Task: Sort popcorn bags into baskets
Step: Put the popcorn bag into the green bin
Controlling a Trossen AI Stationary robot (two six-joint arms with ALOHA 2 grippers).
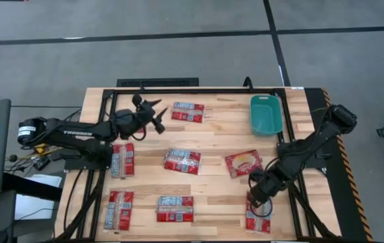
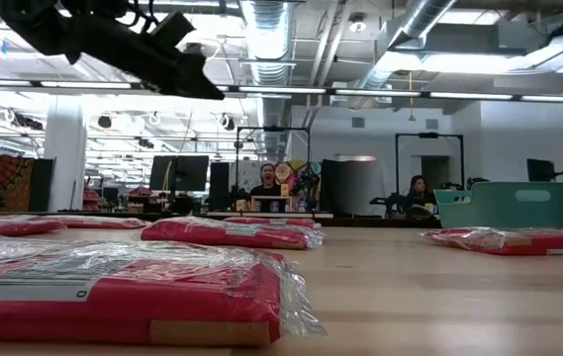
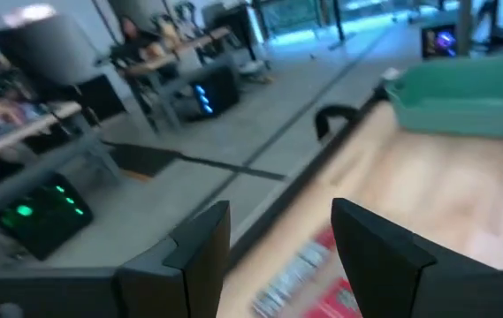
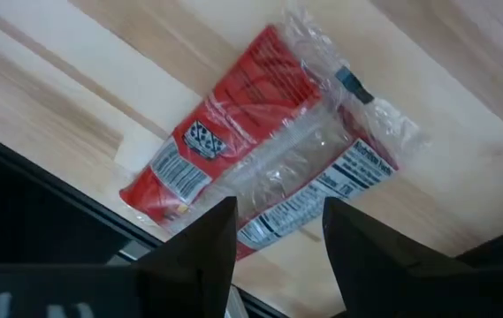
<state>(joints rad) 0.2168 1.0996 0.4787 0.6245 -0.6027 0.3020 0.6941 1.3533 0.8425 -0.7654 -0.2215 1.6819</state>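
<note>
You have a pale wooden table [image 1: 212,135] strewn with red popcorn bags [image 1: 182,161]; the teal basket [image 1: 266,113] — upper right — looks empty. Both claws gape: left gripper [image 1: 159,113] upper left, right gripper [image 1: 257,200] above the lower-right bag [image 4: 260,177].

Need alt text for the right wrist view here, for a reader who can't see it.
The right gripper, fingers open, hovers over a red popcorn bag in clear wrap lying flat on the wooden table, near its dark edge frame.
</note>
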